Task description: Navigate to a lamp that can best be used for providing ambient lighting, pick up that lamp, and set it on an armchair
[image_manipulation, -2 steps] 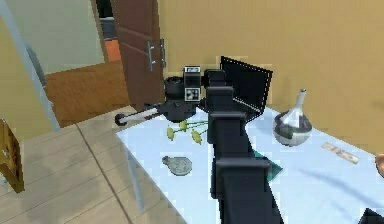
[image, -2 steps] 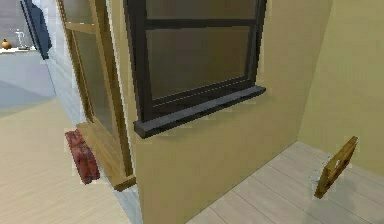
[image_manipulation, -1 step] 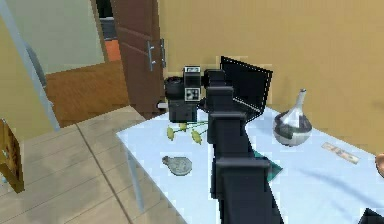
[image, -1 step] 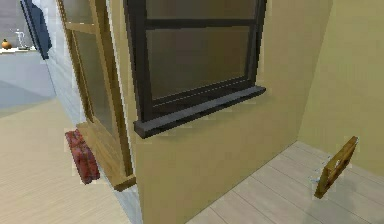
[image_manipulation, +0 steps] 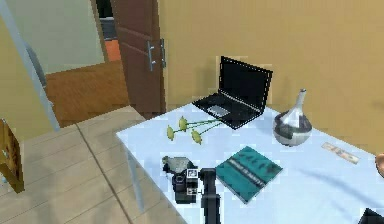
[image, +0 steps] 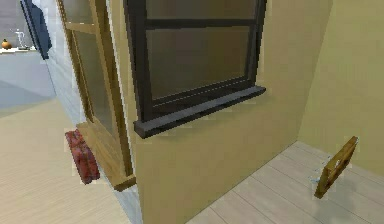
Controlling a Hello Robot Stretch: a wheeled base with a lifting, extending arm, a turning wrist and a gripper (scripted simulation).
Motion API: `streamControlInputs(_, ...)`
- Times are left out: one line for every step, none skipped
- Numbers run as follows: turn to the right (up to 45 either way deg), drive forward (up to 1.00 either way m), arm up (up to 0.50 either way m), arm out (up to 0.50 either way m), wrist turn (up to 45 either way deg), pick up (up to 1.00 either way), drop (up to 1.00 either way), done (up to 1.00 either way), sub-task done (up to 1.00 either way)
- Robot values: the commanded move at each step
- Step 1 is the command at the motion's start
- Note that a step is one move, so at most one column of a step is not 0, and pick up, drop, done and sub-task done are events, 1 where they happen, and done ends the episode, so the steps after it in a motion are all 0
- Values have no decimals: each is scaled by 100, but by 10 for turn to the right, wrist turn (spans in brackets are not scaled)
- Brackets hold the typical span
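Observation:
A silvery round-bodied thing with a narrow neck (image_manipulation: 293, 122), perhaps the lamp, stands on the pale blue table (image_manipulation: 310, 190) toward its far right. The dark arm rises from the arm side view's bottom edge, and the gripper (image_manipulation: 184, 184) sits over the table's near left part. A small grey-green thing (image_manipulation: 178, 162) lies on the table right at the gripper's far end. I cannot tell whether the gripper holds anything.
On the table are an open black laptop (image_manipulation: 237, 92), a spray of pale flowers (image_manipulation: 195, 128) and a teal book (image_manipulation: 250, 170). A brown door (image_manipulation: 140, 55) stands open behind. Ahead is a wall corner with a dark-framed window (image: 195, 55), a wooden frame (image: 95, 80), a reddish thing (image: 82, 155) and a wooden piece (image: 336, 168) on the floor.

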Motion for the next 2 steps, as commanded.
streamControlInputs(0,0,0,0,0,100,0,0,0)
streamControlInputs(0,0,10,0,0,0,0,0,0)
